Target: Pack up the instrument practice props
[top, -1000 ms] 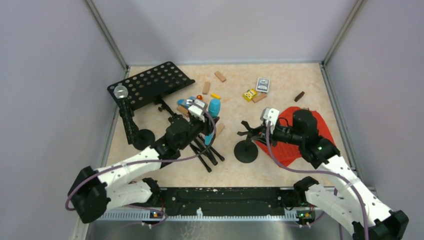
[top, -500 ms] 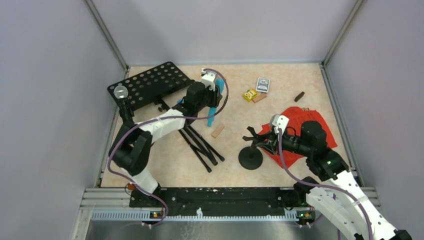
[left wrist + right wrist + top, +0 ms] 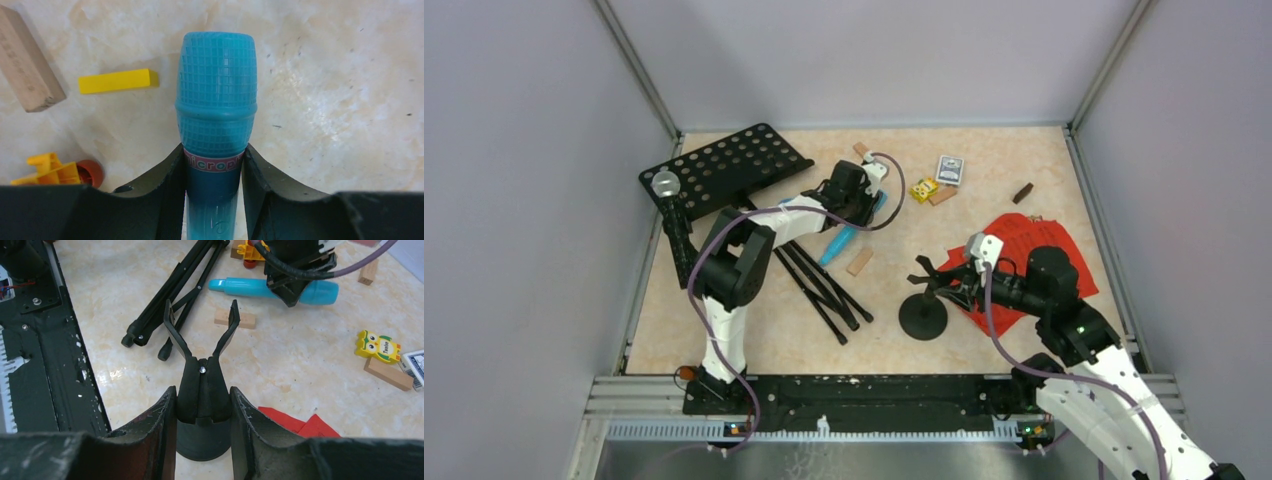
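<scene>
Blue plastic microphone lay on the beige counter, my left claw clamped around its neck. My right claw was clamped on the stem of the upright black round-based mic holder, just beside the red sheet-music pages.

Two microphones: one blue microphone and one silver-headed microphone. One music desk, with one set of tripod legs. One mic holder shows plainly. One heap of red pages, sheets uncountable. Three pale wooden blocks seen from above. One each: dark block, card pack, yellow owl, yellow bar, toy vehicle.
</scene>
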Available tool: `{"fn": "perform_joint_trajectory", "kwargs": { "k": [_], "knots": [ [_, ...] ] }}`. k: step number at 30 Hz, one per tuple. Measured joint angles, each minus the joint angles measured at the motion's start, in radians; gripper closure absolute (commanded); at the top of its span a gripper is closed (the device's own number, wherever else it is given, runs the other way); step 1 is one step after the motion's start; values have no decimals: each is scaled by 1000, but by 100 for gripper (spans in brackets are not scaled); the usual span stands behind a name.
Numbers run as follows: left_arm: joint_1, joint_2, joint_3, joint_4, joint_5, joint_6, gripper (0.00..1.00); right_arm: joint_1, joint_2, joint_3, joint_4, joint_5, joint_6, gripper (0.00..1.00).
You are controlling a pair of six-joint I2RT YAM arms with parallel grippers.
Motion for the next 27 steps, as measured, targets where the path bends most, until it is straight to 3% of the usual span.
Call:
{"fn": "perform_joint_trajectory", "kwargs": {
  "k": [6, 10, 12, 18, 21, 23, 27],
  "knots": [
    [0, 81, 61, -85, -14, 0, 33, 0, -7, -20, 37, -16, 26, 92],
    [0, 81, 61, -95, -13, -1, 27, 0, -7, -22, 40, -17, 33, 72],
    [0, 80, 61, -97, -10, -2, 17, 0, -7, -22, 41, -17, 34, 62],
    [0, 8, 13, -109, 43, -11, 11, 0, 15, 10, 5, -44, 19, 33],
    [0, -102, -67, -92, 85, -15, 9, 0, 50, 71, -41, -65, -6, 28],
    [0, -177, -108, -75, 108, -18, 2, 0, 76, 117, -69, -76, -24, 27],
    [0, -315, -176, -31, 142, -28, 1, 0, 156, 226, -138, -104, -76, 27]
  ]
}}
